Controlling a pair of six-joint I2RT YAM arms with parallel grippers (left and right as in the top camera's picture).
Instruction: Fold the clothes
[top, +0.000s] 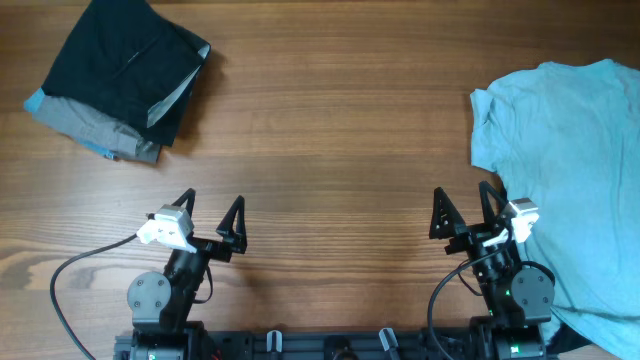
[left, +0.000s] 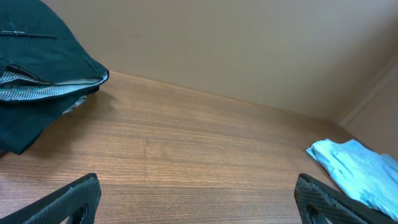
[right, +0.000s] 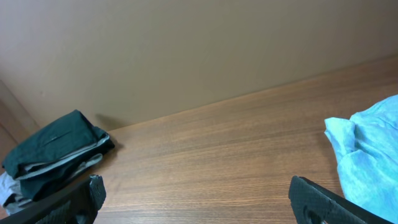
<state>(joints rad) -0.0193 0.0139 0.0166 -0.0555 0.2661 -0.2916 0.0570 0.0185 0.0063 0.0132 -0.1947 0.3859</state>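
A light blue T-shirt (top: 570, 170) lies crumpled and unfolded on the right side of the table; it also shows in the left wrist view (left: 360, 171) and the right wrist view (right: 370, 155). A stack of folded clothes (top: 120, 80), dark on top with grey and light blue below, sits at the far left; it shows in the left wrist view (left: 37, 74) and the right wrist view (right: 53, 152). My left gripper (top: 208, 208) is open and empty near the front edge. My right gripper (top: 463, 203) is open and empty, just left of the shirt's edge.
The wooden table (top: 330, 150) runs between the stack and the shirt. A plain beige wall (left: 236, 43) stands behind the table. Black cables (top: 70, 290) trail by the arm bases at the front edge.
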